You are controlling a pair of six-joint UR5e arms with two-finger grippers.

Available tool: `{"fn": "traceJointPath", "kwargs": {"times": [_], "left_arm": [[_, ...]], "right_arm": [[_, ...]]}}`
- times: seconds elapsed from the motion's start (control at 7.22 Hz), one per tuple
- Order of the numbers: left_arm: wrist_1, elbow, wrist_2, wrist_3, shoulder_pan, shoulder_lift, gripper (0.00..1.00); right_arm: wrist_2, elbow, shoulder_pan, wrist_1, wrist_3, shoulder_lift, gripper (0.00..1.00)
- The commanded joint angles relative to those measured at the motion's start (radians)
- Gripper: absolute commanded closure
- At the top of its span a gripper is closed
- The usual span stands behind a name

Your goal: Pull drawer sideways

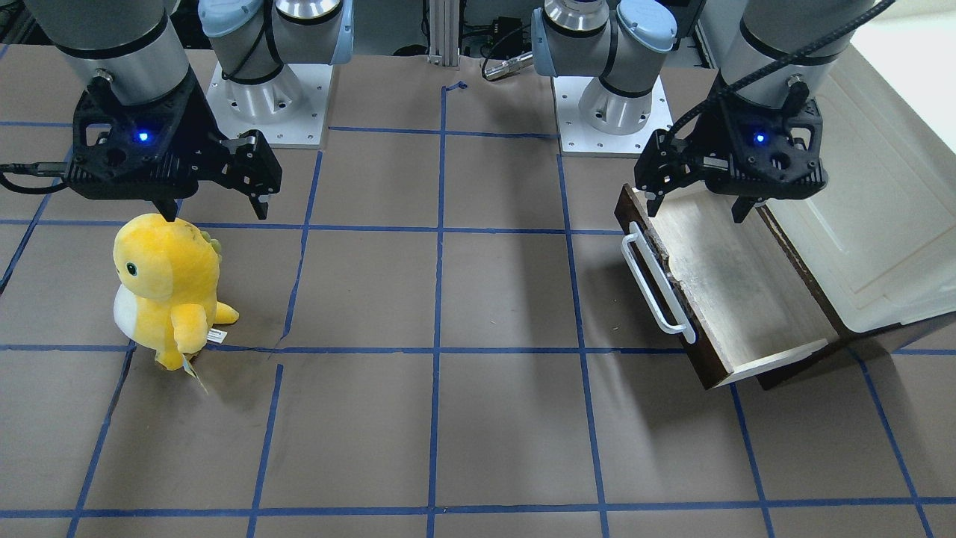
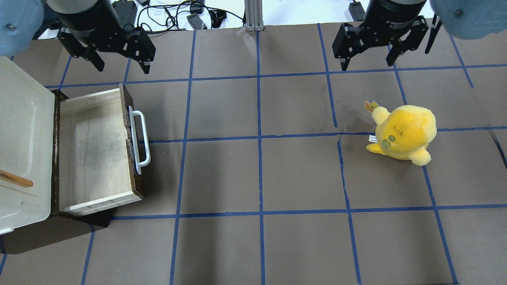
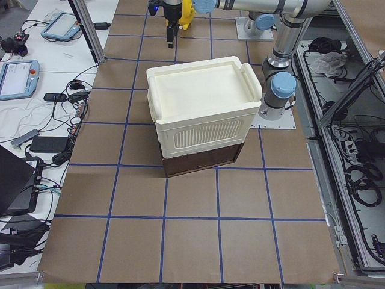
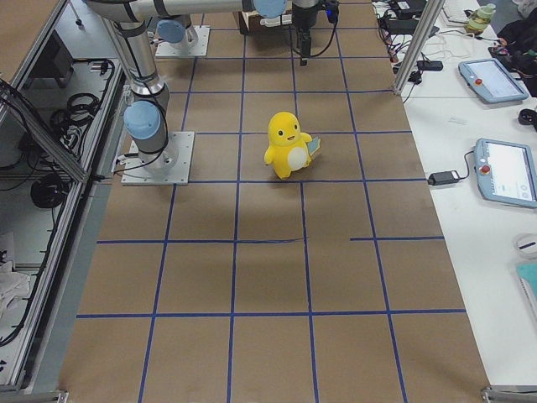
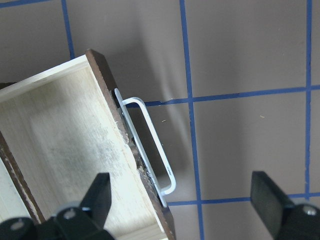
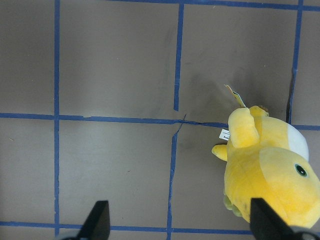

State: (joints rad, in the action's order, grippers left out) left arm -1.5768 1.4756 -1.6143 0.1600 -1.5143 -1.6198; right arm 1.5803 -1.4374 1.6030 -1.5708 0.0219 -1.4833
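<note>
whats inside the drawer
Only bare pale wood shows inside the open drawer, with no items. Any part tucked under the cream cabinet is covered.

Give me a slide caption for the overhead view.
Drawer standing out of the cream cabinet, left pincer and right pincer both open and empty, yellow plush toy nearby.

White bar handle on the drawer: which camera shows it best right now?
Overhead exterior: the whole white bar handle shows unobstructed on the front of the open drawer. Front-facing shows it too, slanted; left wrist shows it close up. In exterior left the cabinet hides it; the other two views miss it.
</note>
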Motion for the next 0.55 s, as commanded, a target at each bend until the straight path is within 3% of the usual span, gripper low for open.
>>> {"fn": "traceJointPath", "kwargs": {"times": [0.0,0.42], "left_arm": [[0.003,0.037,0.05,0.024,0.037,0.017,0.0],[0.003,0.045,0.051,0.024,0.036,0.026,0.0]], "right_arm": [[0.0,0.0,0.0,0.0,0.0,0.0,0.0],[0.0,0.0,0.0,0.0,0.0,0.0,0.0]]}}
